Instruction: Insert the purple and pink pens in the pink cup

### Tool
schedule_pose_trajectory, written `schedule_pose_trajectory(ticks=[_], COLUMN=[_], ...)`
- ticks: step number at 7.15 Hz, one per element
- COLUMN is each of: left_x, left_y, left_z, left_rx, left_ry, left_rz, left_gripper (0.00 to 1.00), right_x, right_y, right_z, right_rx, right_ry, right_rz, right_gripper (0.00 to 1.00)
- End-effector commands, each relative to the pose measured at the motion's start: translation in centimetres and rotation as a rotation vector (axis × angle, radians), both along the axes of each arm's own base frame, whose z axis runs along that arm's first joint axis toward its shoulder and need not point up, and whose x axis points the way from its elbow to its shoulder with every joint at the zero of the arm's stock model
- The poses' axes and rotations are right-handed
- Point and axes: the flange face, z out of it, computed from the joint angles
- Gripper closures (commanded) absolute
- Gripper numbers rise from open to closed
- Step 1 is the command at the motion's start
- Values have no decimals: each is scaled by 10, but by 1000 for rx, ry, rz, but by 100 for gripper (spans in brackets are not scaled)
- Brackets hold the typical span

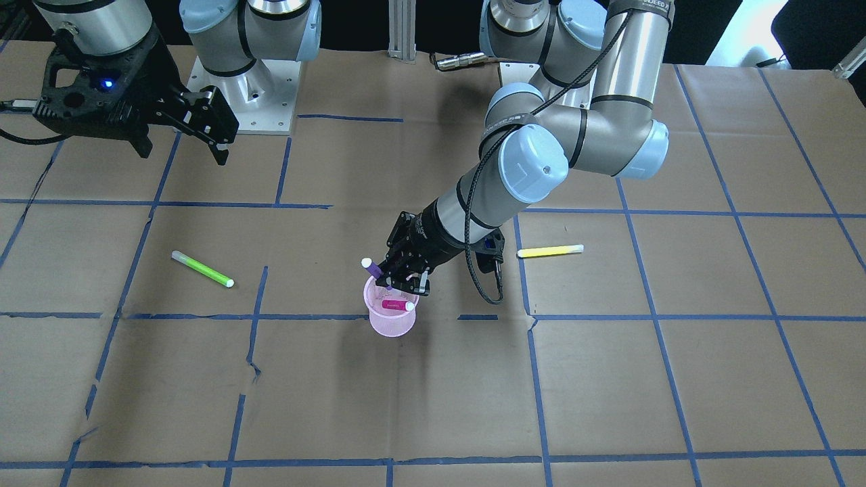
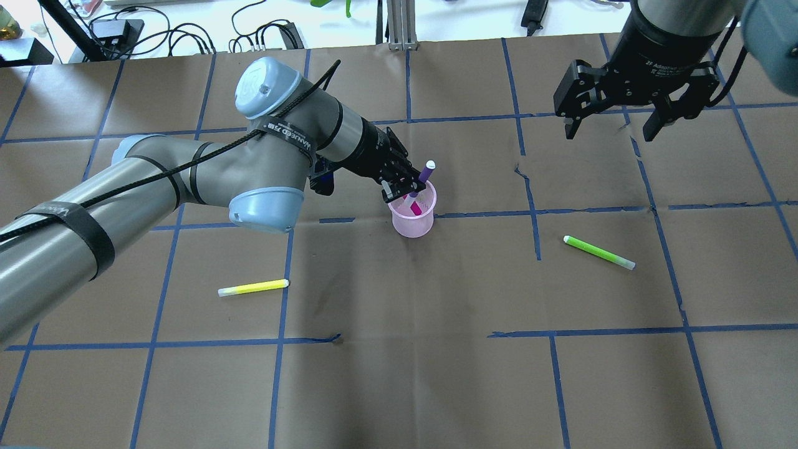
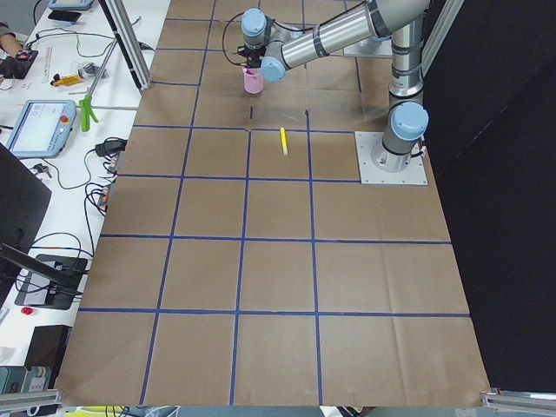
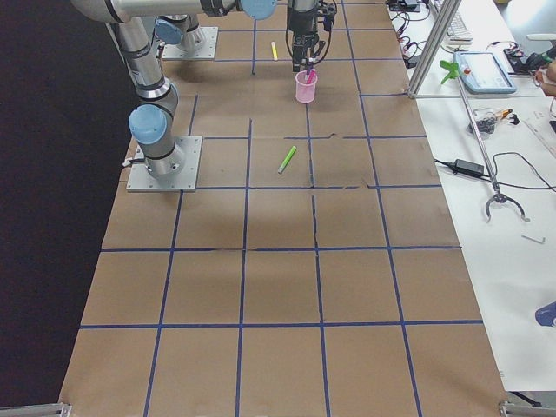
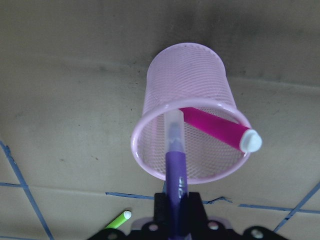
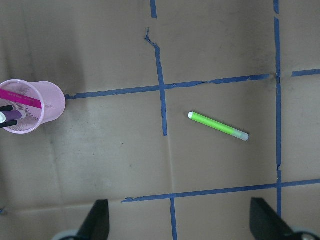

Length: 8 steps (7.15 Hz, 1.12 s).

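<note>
The pink mesh cup [image 1: 390, 312] [image 2: 413, 216] stands upright mid-table. The pink pen [image 1: 397, 306] [image 5: 215, 126] leans inside it, its white cap at the rim. My left gripper [image 1: 404, 276] [image 2: 404, 185] is shut on the purple pen [image 2: 423, 174] [image 5: 175, 167] and holds it tilted, its clear tip inside the cup's mouth [image 5: 190, 140]. My right gripper [image 1: 210, 132] [image 2: 614, 125] hangs open and empty, high above the table, far from the cup. The right wrist view shows the cup [image 6: 30, 106] with both pens.
A green pen [image 1: 202, 269] [image 2: 598, 252] [image 6: 218, 125] lies on the right arm's side of the table. A yellow pen [image 1: 550, 251] [image 2: 253, 287] lies on the left arm's side. Brown paper with blue tape lines covers the table; some tape is torn.
</note>
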Motion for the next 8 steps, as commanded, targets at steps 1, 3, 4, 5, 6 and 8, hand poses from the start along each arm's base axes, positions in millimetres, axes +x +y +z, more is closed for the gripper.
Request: schedule_pose_trajectory(ticks=[1, 3, 4, 5, 6, 8], left_x=[1, 4, 5, 9, 18, 38], left_y=[1, -2, -5, -4, -4, 6], left_z=[-6, -3, 7, 27, 40, 78], left_rx=[11, -15, -37, -77, -130, -292], left_ry=[-13, -53, -46, -53, -152, -299], left_rz=[0, 3, 1, 7, 22, -103], left_gripper=[59, 2, 1, 1, 2, 3], right_x=[0, 0, 1, 0, 0, -3], right_y=[0, 1, 2, 1, 0, 1], right_z=[0, -2, -2, -3, -1, 0], right_rx=[3, 14, 18, 20, 14, 10], right_ry=[1, 1, 1, 1, 4, 36], right_rz=[-3, -3, -4, -3, -3, -2], right_gripper=[0, 0, 0, 0, 0, 0])
